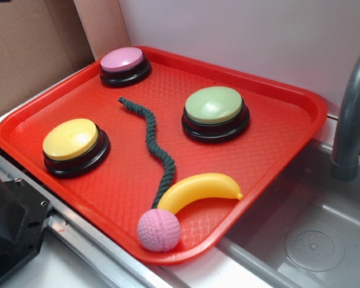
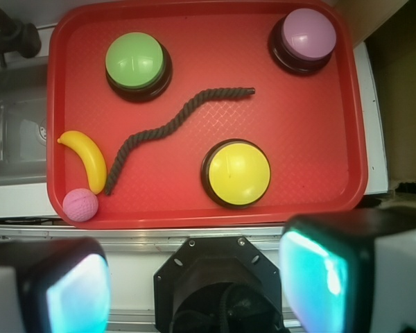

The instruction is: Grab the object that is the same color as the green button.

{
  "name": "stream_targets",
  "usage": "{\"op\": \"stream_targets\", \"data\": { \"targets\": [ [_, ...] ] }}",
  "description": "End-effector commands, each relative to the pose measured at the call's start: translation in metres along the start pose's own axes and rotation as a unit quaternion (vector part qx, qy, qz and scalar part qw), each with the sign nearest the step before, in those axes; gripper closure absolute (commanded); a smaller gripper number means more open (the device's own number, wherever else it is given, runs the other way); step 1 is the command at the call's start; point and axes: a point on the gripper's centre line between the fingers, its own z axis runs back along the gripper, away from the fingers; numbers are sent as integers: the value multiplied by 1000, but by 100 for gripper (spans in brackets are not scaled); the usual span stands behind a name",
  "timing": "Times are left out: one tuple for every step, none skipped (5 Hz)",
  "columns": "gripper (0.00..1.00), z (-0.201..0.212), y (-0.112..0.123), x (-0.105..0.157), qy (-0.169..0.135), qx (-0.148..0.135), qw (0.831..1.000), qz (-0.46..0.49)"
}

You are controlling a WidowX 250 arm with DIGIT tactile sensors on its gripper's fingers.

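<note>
Wrist view looks straight down on a red tray (image 2: 319, 139) from high above, with the end effector (image 2: 194, 277) at the bottom edge of the picture. Its two fingers, one pale pad (image 2: 315, 277) at the right and another at the left, stand wide apart, with nothing between them, and they hang over the metal ledge in front of the tray, well clear of everything on it.

On the tray, the dark green rope (image 2: 170, 128) lies loose in a wavy line across the middle. In the wrist view one end points toward 2 o'clock near the pink-topped button (image 2: 306, 35); the other end runs down toward 8 o'clock and stops just beside the yellow banana (image 2: 87, 159), seemingly touching its lower end. The green button (image 2: 137, 62) sits at about 11 o'clock from the rope's middle, near it but apart. The yellow-topped button (image 2: 237, 173) sits at about 4 o'clock from the rope's middle, also apart from it. The pink ball (image 2: 80, 205) rests at the tray's corner, against the banana's lower end.

Exterior view shows the same layout from the side: the rope (image 1: 150, 141) snakes between the green button (image 1: 215, 108) and the yellow-topped button (image 1: 72, 141), its near end tucked behind the banana (image 1: 201, 189), with the pink ball (image 1: 159, 230) close to the tray's rim (image 1: 300, 120). A grey faucet (image 1: 351, 114) rises at the right over a metal sink (image 1: 300, 234).
</note>
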Motion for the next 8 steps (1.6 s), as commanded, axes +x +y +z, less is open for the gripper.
{"op": "stream_targets", "data": {
  "targets": [
    [0,0,0,0,0,0,1000,0],
    [0,-12,-4,15,-2,1,994,110],
    [0,-32,-14,24,-1,3,981,191],
    [0,-60,-24,36,23,-1,968,250],
    [0,-108,-41,47,11,-5,946,324],
    [0,-142,-50,55,-7,-1,934,358],
    [0,-178,-56,67,-20,13,924,381],
    [0,-204,-57,77,-6,26,926,377]
  ]
}}
